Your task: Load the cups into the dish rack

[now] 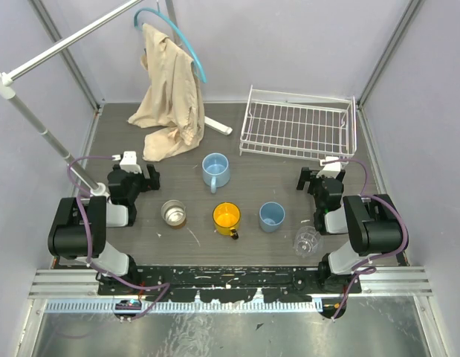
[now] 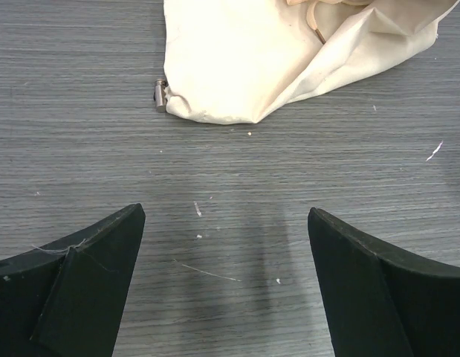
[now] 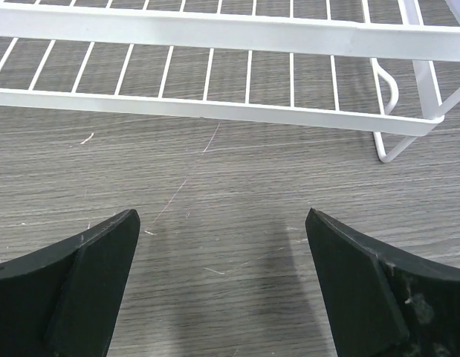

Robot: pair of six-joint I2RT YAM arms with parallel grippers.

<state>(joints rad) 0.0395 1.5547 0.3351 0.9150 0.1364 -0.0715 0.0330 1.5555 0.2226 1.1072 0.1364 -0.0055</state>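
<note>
**Overhead:** The dish rack (image 1: pixel 296 128) sits at the far right of the surface (image 1: pixel 267 178) with no cup in it yet. All five cups wait in the open on its near side. The light blue handled mug (image 1: pixel 215 171) is the closest, off the rack's near left corner. Farther from the rack in a loose row are the silvery metal cup (image 1: pixel 173 213), the yellow-orange mug (image 1: pixel 227 217) and the small light blue tumbler (image 1: pixel 271 216). The clear glass cup (image 1: pixel 307 241) stands beside the right arm's base. The left pincer (image 1: pixel 133 172), well left of the rack, and the right pincer (image 1: pixel 323 174), just short of its near right corner, are both spread wide and hold nothing. It looks like a ready stance that leaves every cup reachable. Left of the rack, a beige garment (image 1: pixel 169 89) droops from a blue hanger (image 1: pixel 186 41) on a white pole stand (image 1: pixel 59 46), its hem pooled on the surface. A short white bar (image 1: pixel 218 125) lies between garment and rack. Neither appears to block the way from cups to rack.

**Left wrist:** The left pincer (image 2: pixel 224 219) gapes over bare surface (image 2: pixel 88 74). The garment's hem (image 2: pixel 289 59) lies ahead, with a small metal fitting (image 2: pixel 160 95) at its edge. The rack is out of sight.

**Right wrist:** The right pincer (image 3: pixel 222 219), fingers apart, faces the rack's low front rail (image 3: pixel 215 109) close ahead. Any cup would likely have to be lifted over that raised side.
</note>
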